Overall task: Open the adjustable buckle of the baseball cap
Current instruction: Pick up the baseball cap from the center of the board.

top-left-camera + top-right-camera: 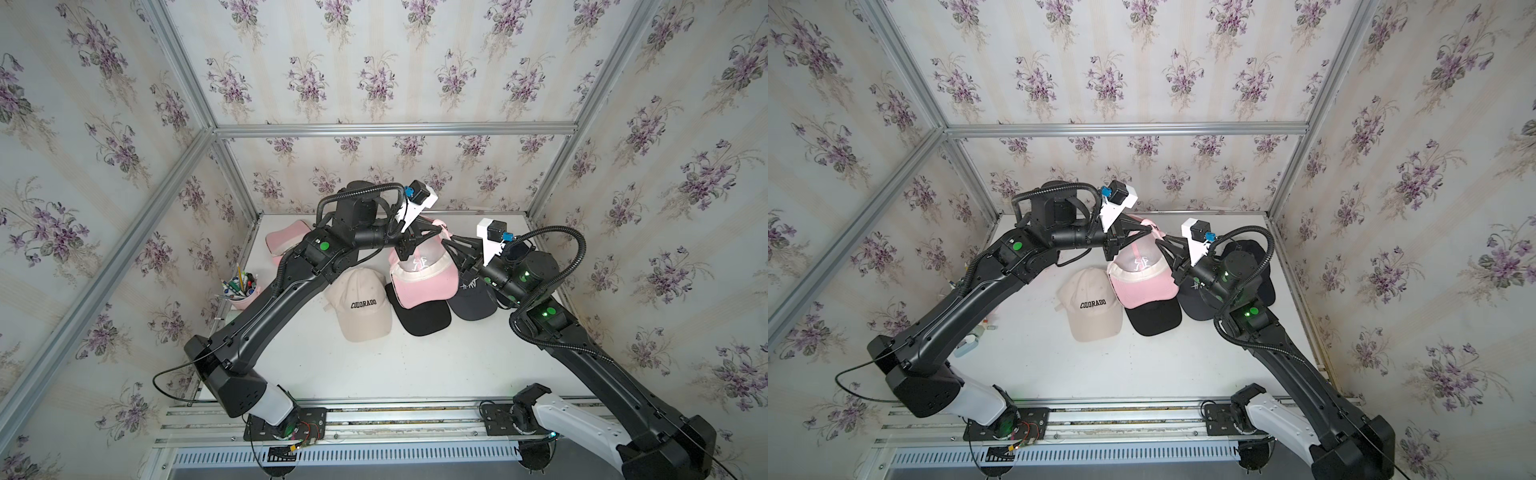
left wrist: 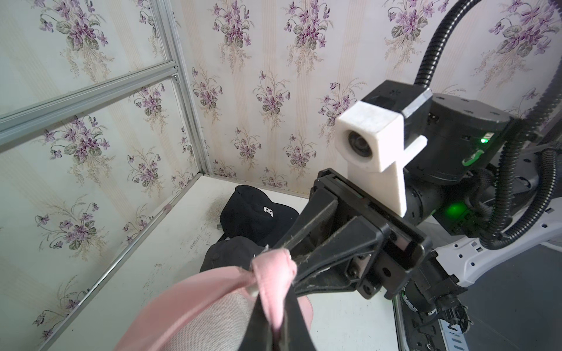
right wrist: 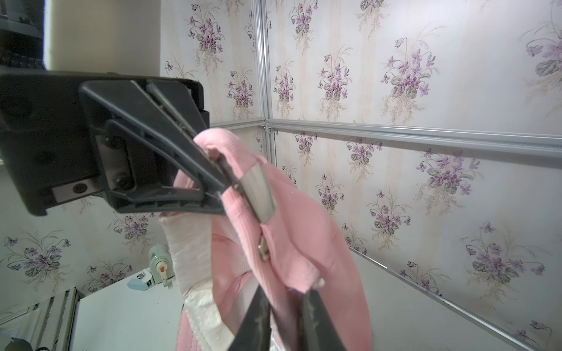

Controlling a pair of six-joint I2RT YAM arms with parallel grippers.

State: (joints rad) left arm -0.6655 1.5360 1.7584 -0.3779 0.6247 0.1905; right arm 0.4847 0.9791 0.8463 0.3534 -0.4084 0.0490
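A pink baseball cap hangs above the table, held up by its rear strap in my left gripper. My left gripper is shut on the pink strap. My right gripper has the same strap between its part-open jaws, slightly blurred. The silver metal buckle sits on the strap right at the left gripper's fingertips, between the two grippers. In the left wrist view the buckle is hidden by the folded strap.
On the table under the arms lie a beige COLORADO cap, a black cap and a dark cap. Another pink cap and a pen cup stand at the left. A black cap lies near the far right wall.
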